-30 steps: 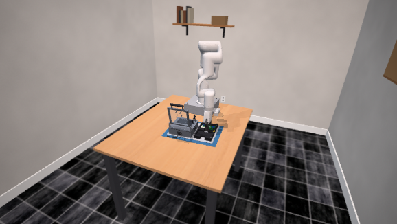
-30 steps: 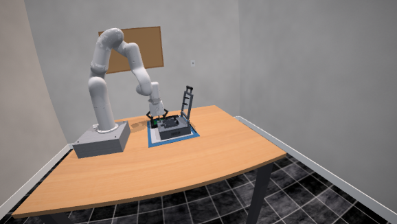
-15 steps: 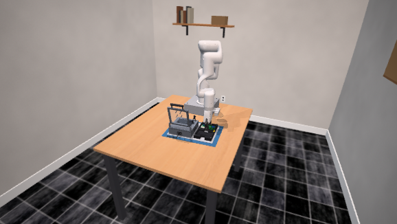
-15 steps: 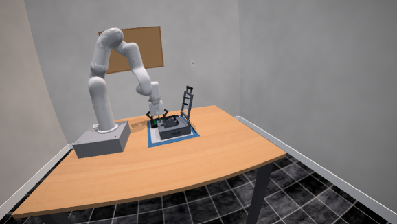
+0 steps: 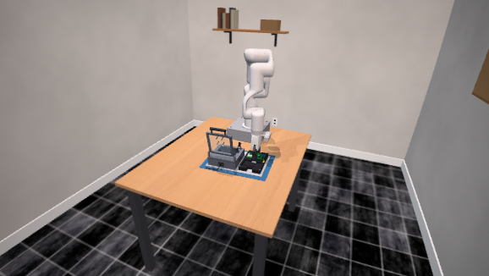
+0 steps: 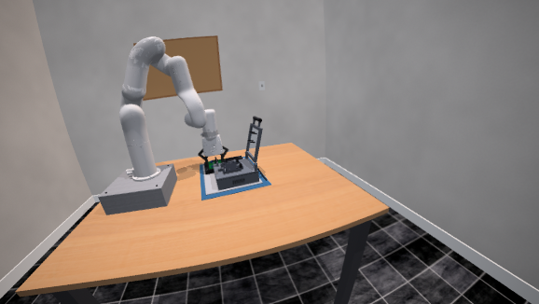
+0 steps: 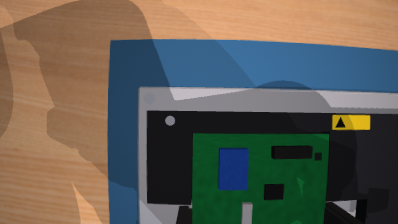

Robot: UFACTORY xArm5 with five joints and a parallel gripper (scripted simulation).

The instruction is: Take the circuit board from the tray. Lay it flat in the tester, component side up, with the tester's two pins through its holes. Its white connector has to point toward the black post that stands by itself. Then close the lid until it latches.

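Note:
The circuit board (image 5: 260,157) (image 6: 211,165) (image 7: 255,172) is green, with a blue block and black parts facing up. It is starting to lift out of the black tray (image 5: 252,166) (image 7: 167,160). My gripper (image 5: 255,152) (image 6: 215,166) (image 7: 260,217) points down over the tray and is shut on the circuit board, one finger at each side edge. A pale piece on the board is cut off by the wrist view's lower edge; I cannot tell if it is the white connector. The grey tester (image 5: 224,161) (image 6: 237,180) stands beside the tray. Its lid (image 5: 232,145) (image 6: 257,145) stands upright, open. The tester's pins are too small to tell.
Tray and tester stand on a blue-bordered mat (image 5: 270,172) (image 6: 203,191) (image 7: 124,150) on the wooden table (image 5: 190,186) (image 6: 224,233). A small black upright piece (image 5: 239,145) rises at the tester's edge near the gripper. The upright lid is the tallest object beside the arm.

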